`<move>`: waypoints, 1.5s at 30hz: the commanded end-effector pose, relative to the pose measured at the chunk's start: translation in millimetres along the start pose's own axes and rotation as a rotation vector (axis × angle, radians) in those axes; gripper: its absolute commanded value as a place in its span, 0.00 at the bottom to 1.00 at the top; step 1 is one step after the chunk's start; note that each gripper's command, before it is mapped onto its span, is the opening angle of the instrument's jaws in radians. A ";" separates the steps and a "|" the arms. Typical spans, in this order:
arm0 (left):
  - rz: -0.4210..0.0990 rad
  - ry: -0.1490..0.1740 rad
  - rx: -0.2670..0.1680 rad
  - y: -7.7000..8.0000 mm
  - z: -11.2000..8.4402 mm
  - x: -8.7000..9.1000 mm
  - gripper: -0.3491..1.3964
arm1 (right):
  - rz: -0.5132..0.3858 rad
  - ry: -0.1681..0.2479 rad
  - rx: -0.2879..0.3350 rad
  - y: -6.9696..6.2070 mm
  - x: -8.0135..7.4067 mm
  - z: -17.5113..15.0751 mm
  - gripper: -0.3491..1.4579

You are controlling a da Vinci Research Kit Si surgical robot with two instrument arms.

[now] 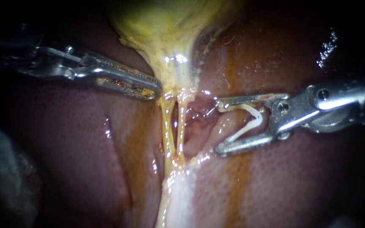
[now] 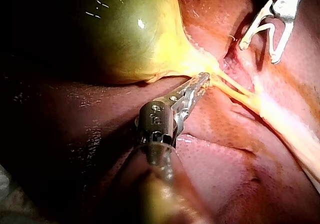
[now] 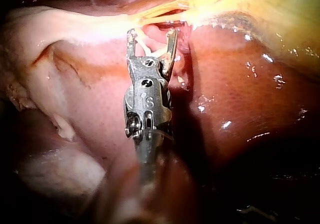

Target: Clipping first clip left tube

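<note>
Our right instrument (image 1: 218, 126) lies nearest the lens; its tool holds a white clip (image 1: 250, 122) between wide-spread jaws. We note that the clip's long axis runs along the jaws, crosswise to the tubes, with its open mouth pointing at them, toward the endoscope view's left. Both tubes run from the gallbladder (image 1: 165, 25) down over the liver (image 1: 64, 147). Clip and jaws stand just beside the right tube (image 1: 181, 126), around neither tube; the left tube (image 1: 167, 126) lies beyond it. Our left instrument (image 1: 153, 90) has its tool closed on the gallbladder's neck edge.
</note>
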State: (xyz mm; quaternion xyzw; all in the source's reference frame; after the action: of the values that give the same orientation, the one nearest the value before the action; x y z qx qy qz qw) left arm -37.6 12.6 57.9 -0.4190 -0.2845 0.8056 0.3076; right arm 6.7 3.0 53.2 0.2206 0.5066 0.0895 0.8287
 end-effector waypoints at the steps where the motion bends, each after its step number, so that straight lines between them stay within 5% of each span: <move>1: 0.000 0.000 0.001 0.0 0.0 0.0 0.00 | 0.000 0.000 -0.001 0.0 0.0 0.0 0.47; 7: -0.005 -0.002 -0.008 0.7 -1.2 0.7 0.00 | 0.000 0.000 -0.001 0.0 0.0 0.0 0.47; 13: -0.013 0.007 0.002 1.7 -5.0 2.0 0.00 | 0.000 0.000 -0.001 0.0 0.0 0.0 0.47; 21: -0.013 0.022 0.009 2.4 -8.1 1.5 0.00 | 0.001 0.000 -0.002 0.1 0.1 0.2 0.47; 29: -0.015 0.022 0.011 2.5 -7.9 1.8 0.00 | 0.000 0.025 0.015 -0.2 1.1 1.5 0.47; 36: -0.024 0.023 0.014 2.6 -7.4 2.3 0.00 | 0.124 0.054 0.030 -0.7 3.0 5.2 0.47; 45: -0.020 0.024 0.013 2.8 -7.5 2.6 0.00 | 0.184 0.045 0.046 -1.0 1.8 9.5 0.47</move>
State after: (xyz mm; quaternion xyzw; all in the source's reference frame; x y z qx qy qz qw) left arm -33.2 14.2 50.9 -0.4231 -0.2800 0.7989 0.3230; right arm 16.0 0.2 55.4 0.2842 0.5038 0.1607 0.7997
